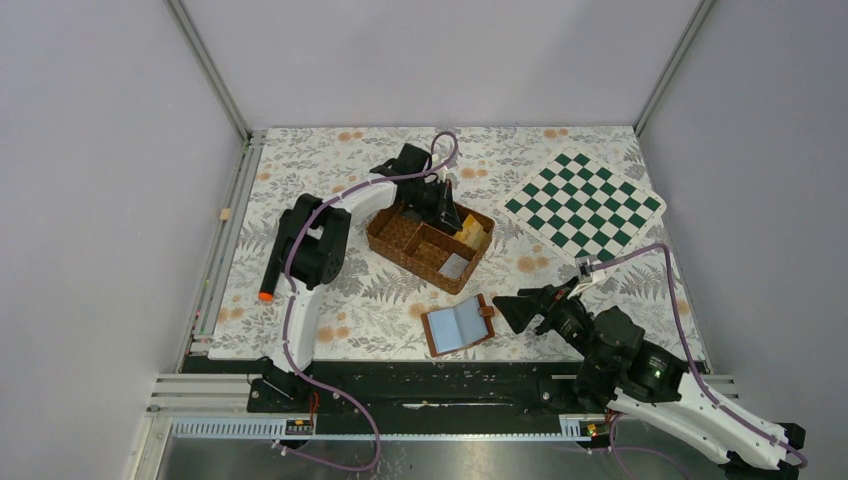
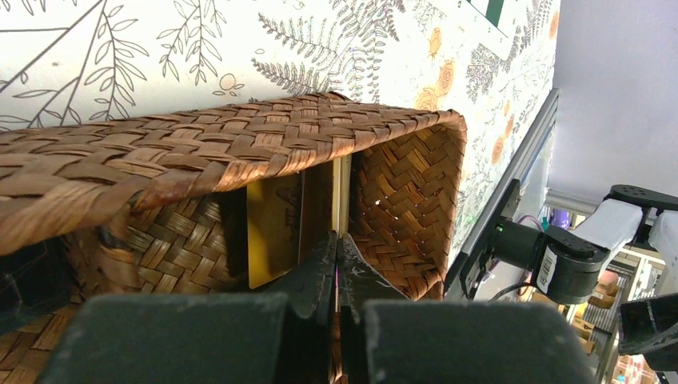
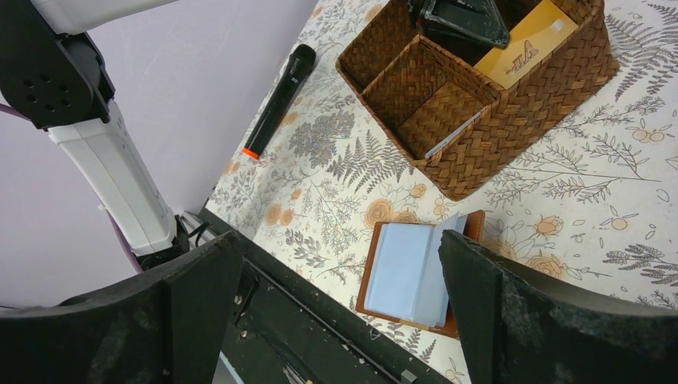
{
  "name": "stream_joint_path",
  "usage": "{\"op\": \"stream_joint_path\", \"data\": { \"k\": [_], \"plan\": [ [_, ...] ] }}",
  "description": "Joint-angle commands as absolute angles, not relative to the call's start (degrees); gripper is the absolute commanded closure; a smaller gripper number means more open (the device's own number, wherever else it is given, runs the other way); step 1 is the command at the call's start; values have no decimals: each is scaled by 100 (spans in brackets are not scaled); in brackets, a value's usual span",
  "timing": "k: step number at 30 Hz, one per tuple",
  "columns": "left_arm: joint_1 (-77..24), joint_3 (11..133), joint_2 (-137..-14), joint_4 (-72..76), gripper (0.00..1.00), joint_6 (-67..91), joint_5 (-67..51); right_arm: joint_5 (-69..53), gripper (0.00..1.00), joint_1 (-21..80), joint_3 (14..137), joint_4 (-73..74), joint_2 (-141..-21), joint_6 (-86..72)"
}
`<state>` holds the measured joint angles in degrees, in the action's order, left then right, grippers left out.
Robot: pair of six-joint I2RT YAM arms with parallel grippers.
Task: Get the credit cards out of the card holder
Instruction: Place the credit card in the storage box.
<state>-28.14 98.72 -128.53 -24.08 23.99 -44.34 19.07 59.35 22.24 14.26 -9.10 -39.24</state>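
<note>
- Black fingers (image 2: 316,268) of the left tool (image 2: 337,244) are sitting nearest the lens. They are pressed fully together, deep in the end compartment of the woven basket (image 2: 200,152). I cannot tell whether a thin card edge is being pinched between them.
- Yellow-gold credit cards (image 2: 272,228) are standing on edge in that same compartment, just beside the tips.
- Lying open on the surface (image 1: 330,300), just in front of the basket, the card holder (image 1: 458,325) is showing its blue-grey pockets. The right tool (image 1: 503,310) is hovering just beside it, spread wide and holding nothing.
- Judging the risks:
  - If the shut tips are gripping a card, lifting out could be dragging it back up with them.
  - Rising at an angle could be snagging the weave and tipping the basket.
  - Brushing the upright cards could be knocking them flat.
  - A low sweep by the right tool could be shoving the card holder or folding it closed.
</note>
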Motion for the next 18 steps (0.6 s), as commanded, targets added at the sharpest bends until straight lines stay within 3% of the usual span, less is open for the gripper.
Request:
{"op": "stream_joint_path", "data": {
  "k": [1,11,18],
  "plan": [
    [-2821,9806,-12847,-2045,100,2408,-4261,2112,1,5933,2217,1068,-995,-3844],
    [-2847,9716,-12873,-1960,100,2375,-4077,2101,0,5933,2232,962,-1156,-3839],
    [-2843,9677,-12724,-2109,87,2226,-3845,2087,1,5933,2221,873,-1223,-3849]
  ]
}}
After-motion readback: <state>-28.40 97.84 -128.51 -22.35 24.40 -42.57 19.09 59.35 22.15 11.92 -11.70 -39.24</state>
